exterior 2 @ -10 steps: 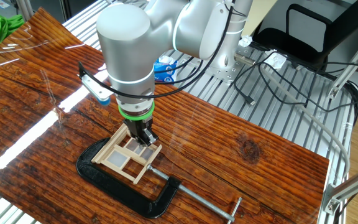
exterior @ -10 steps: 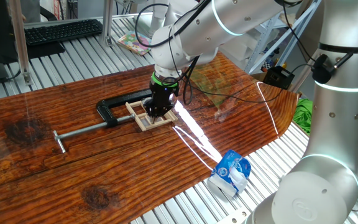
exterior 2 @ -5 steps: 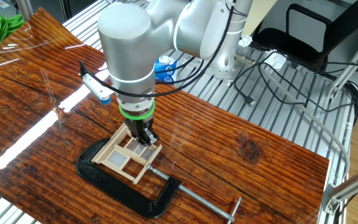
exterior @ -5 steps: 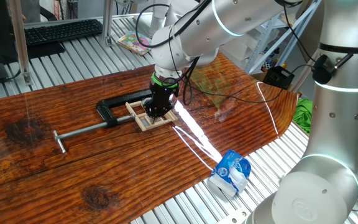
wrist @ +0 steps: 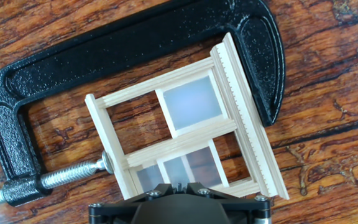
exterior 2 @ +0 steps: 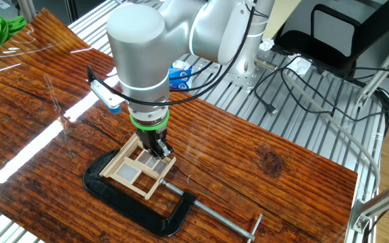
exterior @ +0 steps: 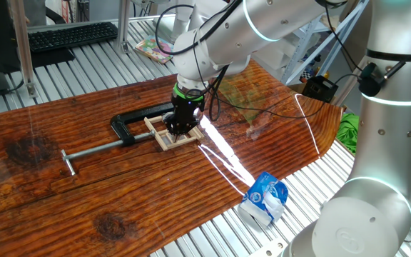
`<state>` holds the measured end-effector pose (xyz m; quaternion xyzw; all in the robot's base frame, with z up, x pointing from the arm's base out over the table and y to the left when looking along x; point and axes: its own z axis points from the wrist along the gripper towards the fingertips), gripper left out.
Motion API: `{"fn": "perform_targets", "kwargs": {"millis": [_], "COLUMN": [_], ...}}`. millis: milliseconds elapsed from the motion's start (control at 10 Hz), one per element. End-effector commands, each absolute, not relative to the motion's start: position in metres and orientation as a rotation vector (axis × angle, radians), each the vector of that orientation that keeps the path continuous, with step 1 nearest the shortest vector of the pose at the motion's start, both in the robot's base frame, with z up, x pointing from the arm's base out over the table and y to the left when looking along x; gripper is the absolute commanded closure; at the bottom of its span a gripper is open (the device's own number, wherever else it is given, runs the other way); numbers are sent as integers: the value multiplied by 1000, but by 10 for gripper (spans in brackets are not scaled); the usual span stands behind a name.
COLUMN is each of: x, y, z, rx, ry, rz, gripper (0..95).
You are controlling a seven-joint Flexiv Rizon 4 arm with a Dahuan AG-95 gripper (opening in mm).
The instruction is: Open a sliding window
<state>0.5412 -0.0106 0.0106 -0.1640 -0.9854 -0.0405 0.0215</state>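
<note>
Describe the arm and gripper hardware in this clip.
The silver-grey rounded robot arm has glowing pale rings at some joints and a green band above the black two-finger gripper. Black cables loop along the wrist. In the hand view only the gripper's black screwed housing shows.

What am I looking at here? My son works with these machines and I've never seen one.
It is a silver robot arm whose gripper reaches down onto a small wooden sliding window. A black C-clamp lies around that window on the wooden table. Two pictures come from cameras standing at different sides of the table; the third looks down from the hand itself. A crumpled blue and white packet lies near the table edge. Whether the fingers grip anything cannot be seen.
</note>
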Motion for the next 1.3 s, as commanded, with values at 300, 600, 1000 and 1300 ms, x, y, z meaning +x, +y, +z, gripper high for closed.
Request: {"fn": "perform_targets", "kwargs": {"millis": [300,600,1000,1300], "x": [539,539,538,537], "y": [-8,-7,-5,-3], "z": [10,10,10,10], "rx": [-530,-538,-552,-573], "ry": [-3048,-3046,-3045,-3041], "rz": [-126,-128,-130,-134], "gripper": [950,950,950,950]}}
